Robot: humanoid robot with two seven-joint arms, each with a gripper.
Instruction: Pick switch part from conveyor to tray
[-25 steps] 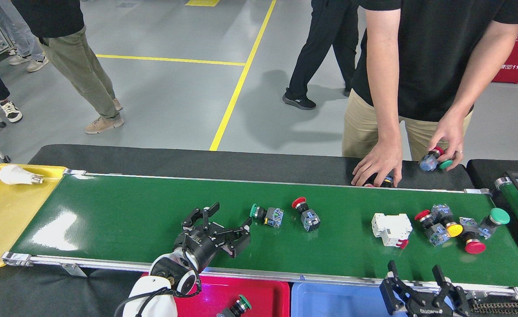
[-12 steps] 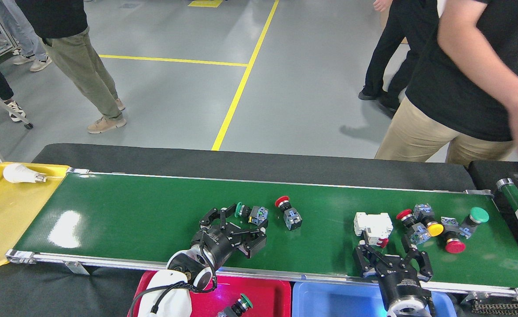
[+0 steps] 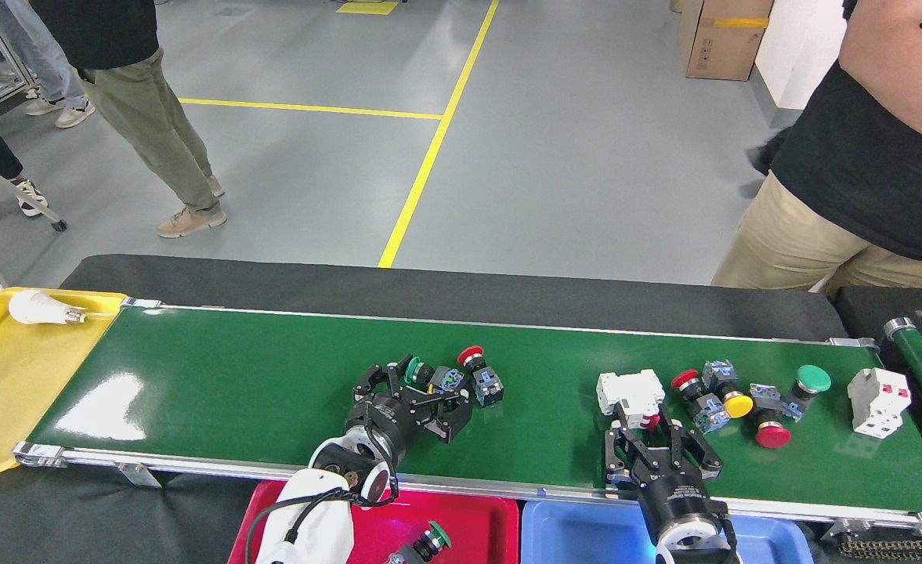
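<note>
The conveyor (image 3: 218, 376) is a wide dark-green belt with silver rails. A green-capped switch part (image 3: 420, 373) lies on it at mid-belt, with a red-capped switch part (image 3: 479, 371) just to its right. My left gripper (image 3: 415, 389) is open, and its fingers straddle the green-capped part. My right gripper (image 3: 649, 431) is open over the belt's near side, just below a white breaker (image 3: 627, 389). The red tray (image 3: 476, 521) by the near rail holds one green-capped part (image 3: 428, 542).
Several more switch parts (image 3: 743, 399) cluster right of the breaker, and a second white breaker (image 3: 877, 401) lies beyond them. A blue tray (image 3: 578, 533) stands beside the red one. A yellow tray (image 3: 6, 392) at the left holds a bulb (image 3: 37, 309). People stand beyond the belt.
The belt carried the parts leftward. My left gripper reached forward around the green-capped part. My right gripper moved from the near edge toward the white breaker. The person's hands withdrew and a second breaker appeared.
</note>
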